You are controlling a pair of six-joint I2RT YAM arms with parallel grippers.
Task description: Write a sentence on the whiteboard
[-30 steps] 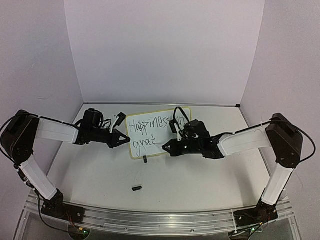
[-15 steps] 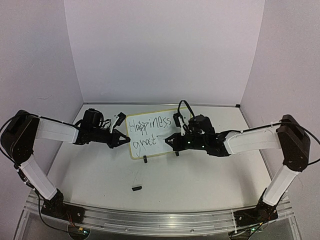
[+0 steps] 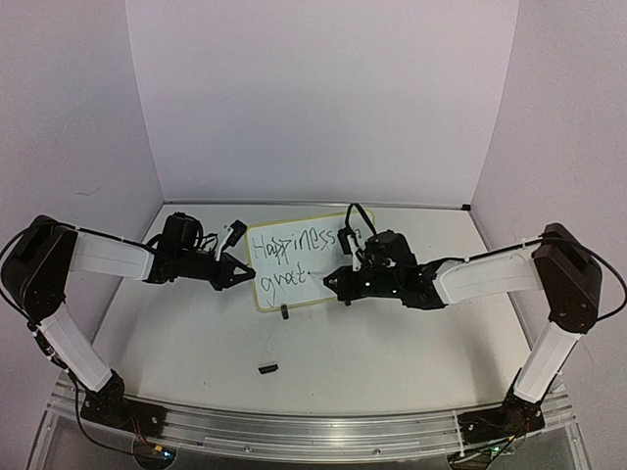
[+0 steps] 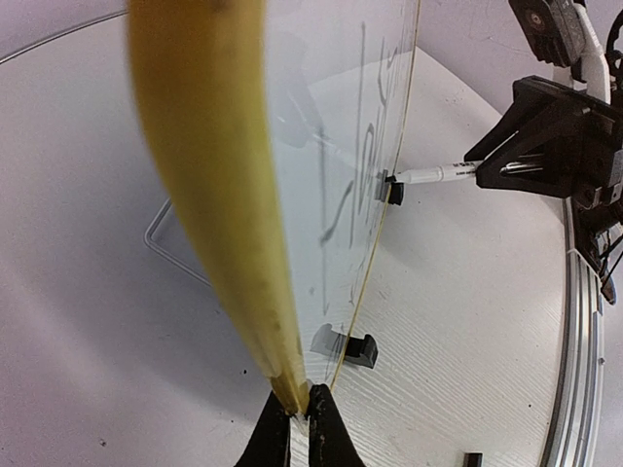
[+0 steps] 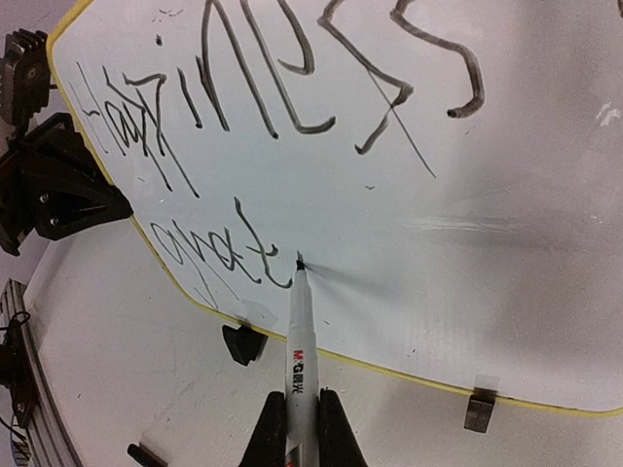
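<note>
Looks like mid-word on the second line of the sentence [image 3: 292, 244]: got "Happiness" up top and roughly "grat" underneath on the whiteboard [image 3: 294, 264], standing on its clip feet [image 5: 243, 342] mid-tabletop [image 3: 392, 362] between the two arms. Pinching the board's yellow left rim tight with the left fingers [image 4: 326, 443] to steady it, and clamping a marker [image 5: 300, 331] in the right fingers [image 5: 271, 433], tip touching the board just right of the last stroke. Probably calls for a light, even press and a short slide downward to start the next letter, without shoving the board off its feet.
</note>
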